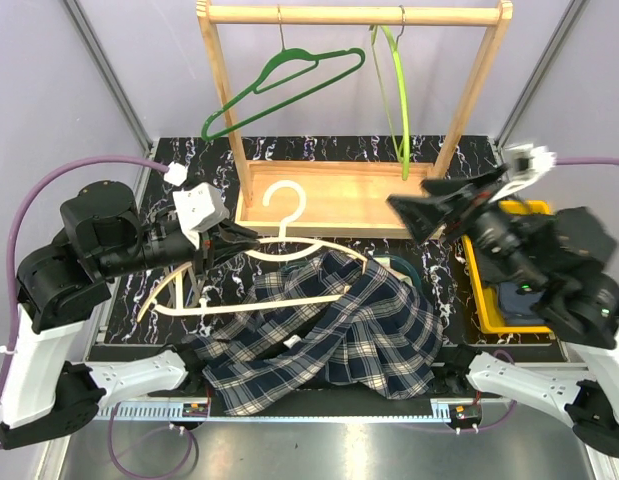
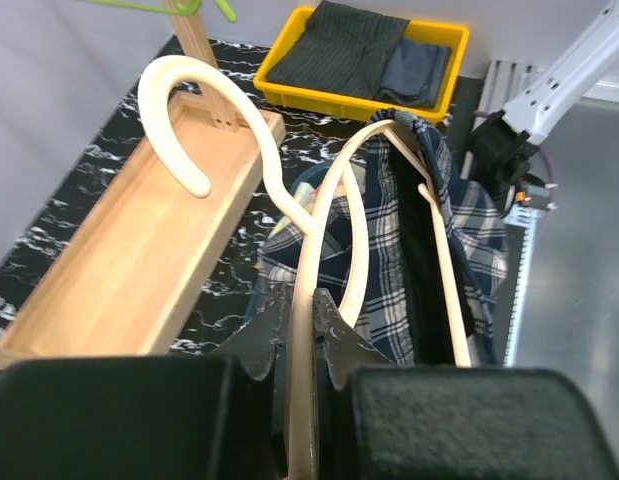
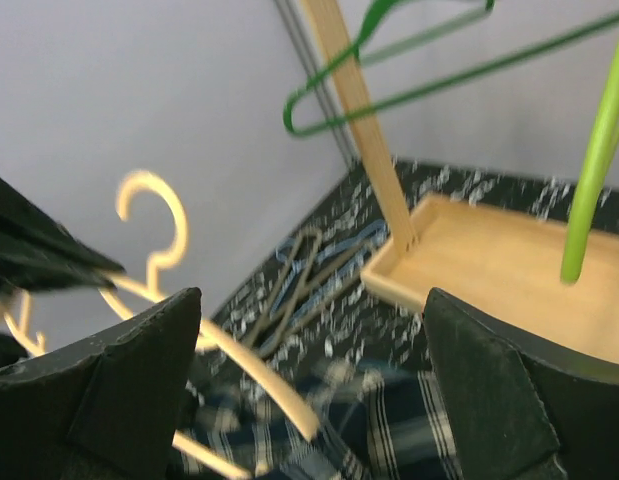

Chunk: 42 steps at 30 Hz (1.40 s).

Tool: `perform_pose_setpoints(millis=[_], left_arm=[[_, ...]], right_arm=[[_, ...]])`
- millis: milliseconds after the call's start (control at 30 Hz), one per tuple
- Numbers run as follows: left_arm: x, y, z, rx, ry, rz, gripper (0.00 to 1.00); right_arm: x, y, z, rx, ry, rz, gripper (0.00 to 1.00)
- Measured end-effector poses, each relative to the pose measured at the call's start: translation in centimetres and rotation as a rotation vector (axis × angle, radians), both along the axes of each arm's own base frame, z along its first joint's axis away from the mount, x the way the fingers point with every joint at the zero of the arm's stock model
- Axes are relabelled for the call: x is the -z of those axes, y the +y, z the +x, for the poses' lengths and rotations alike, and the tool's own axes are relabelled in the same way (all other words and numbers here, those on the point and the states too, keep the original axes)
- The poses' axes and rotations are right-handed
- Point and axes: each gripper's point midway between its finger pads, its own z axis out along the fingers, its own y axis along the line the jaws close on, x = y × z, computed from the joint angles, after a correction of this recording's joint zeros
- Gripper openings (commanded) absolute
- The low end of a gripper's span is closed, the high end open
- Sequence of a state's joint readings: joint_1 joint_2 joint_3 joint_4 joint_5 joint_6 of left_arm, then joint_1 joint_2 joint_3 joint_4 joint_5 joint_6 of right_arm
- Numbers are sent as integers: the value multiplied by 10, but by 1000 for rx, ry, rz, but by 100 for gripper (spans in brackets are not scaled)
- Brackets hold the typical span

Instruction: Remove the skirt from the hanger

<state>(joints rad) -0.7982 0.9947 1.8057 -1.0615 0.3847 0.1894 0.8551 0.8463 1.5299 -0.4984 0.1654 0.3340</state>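
A cream hanger (image 1: 289,248) lies tilted over the black marble table, its hook pointing toward the wooden rack. A navy plaid skirt (image 1: 334,335) is bunched at the front of the table, and the hanger's right end is still inside its waist. My left gripper (image 1: 232,240) is shut on the hanger's left shoulder; in the left wrist view it (image 2: 307,322) pinches the cream hanger (image 2: 324,220), with the skirt (image 2: 434,225) beyond. My right gripper (image 1: 407,218) is open above the hanger's right end. In the right wrist view it (image 3: 309,390) is open over the hanger (image 3: 259,375) and skirt (image 3: 419,430).
A wooden rack (image 1: 354,14) with a base tray (image 1: 339,200) stands at the back, holding a dark green hanger (image 1: 289,80) and a lime hanger (image 1: 397,90). A yellow bin (image 1: 479,290) of folded clothes sits at the right. Blue hangers (image 3: 309,270) lie on the table.
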Motion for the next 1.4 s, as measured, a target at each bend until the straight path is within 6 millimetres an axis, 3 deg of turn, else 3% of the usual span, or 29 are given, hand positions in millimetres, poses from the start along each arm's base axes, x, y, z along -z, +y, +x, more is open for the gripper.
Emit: perform_pose_setpoints(millis=[133, 267, 400, 500, 600, 700, 800, 933, 1000, 1133, 1233, 1267, 1300, 1400], left_arm=[[-4, 1, 13, -8, -114, 43, 0], [-29, 9, 46, -96, -307, 94, 0], [-82, 30, 95, -311, -513, 77, 0], [-114, 52, 112, -441, -622, 52, 0], [-135, 63, 106, -483, -682, 17, 0], [-148, 78, 95, -523, -723, -10, 0], [-158, 100, 81, -589, -761, -26, 0], [-163, 135, 60, -692, -797, -32, 0], [-168, 159, 43, -759, -821, -52, 0], [-160, 194, 17, -854, -835, -67, 0], [-138, 211, 12, -923, -815, -29, 0], [-127, 214, 14, -944, -801, -3, 0], [-116, 215, 18, -958, -784, 26, 0], [-57, 217, 38, -983, -690, 191, 0]], right_arm=[[67, 25, 2, -83, 128, -139, 100], [122, 35, -1, -135, 234, -259, 100], [140, 32, -13, -180, 239, -295, 100], [141, 24, -23, -195, 208, -288, 100], [145, 21, -29, -211, 198, -286, 100], [176, 34, -20, -223, 273, -352, 100], [240, 56, -3, -235, 443, -498, 100], [330, 61, -1, -242, 676, -703, 100], [347, 56, -7, -248, 731, -751, 100], [350, 61, -13, -273, 735, -778, 100], [362, 72, -23, -319, 742, -831, 64], [367, 77, -29, -338, 748, -848, 39], [370, 79, -31, -350, 747, -860, 0], [373, 86, -35, -352, 763, -840, 0]])
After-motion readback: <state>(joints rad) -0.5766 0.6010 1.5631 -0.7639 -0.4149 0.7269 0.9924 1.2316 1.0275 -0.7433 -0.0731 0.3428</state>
